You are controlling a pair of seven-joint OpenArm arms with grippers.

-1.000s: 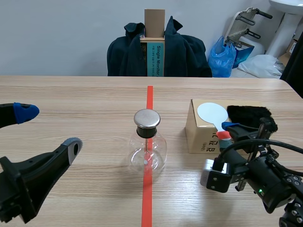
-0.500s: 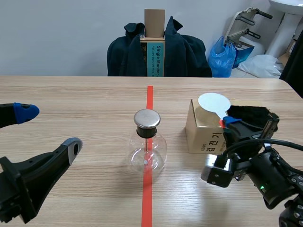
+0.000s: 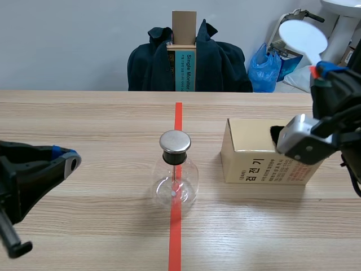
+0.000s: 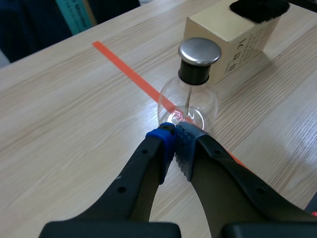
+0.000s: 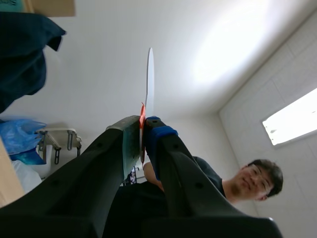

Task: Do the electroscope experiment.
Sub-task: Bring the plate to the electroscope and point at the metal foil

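Scene view gives you the right arm raised high at the worktop's right side. Its fingers are clamped on the short red handle of a white paddle [image 3: 303, 35], which stands up well above the cardboard box [image 3: 254, 155] and well apart from the glass flask [image 3: 176, 179]. Right wrist view shows the right gripper [image 5: 142, 133] pointing upward, with the paddle edge-on between its pads.

Reckon on the paddle being thin, stiff and very light, so a pinch on the handle should be enough. Keep the fingers off the disc face, since touching it would likely spoil any charge.

The flask sits on the red tape line at the worktop's middle, with a metal cap [image 3: 175, 142] on top and a thin rod hanging inside. Treat it as fragile, smooth and easy to tip. Bring the disc to the cap gently and don't push sideways.

Your left gripper [image 4: 174, 144] is raised above the worktop, well to the left of the flask and pointing at its belly, fingers together on nothing. A patch of black fur [image 4: 258, 10] lies on the box.
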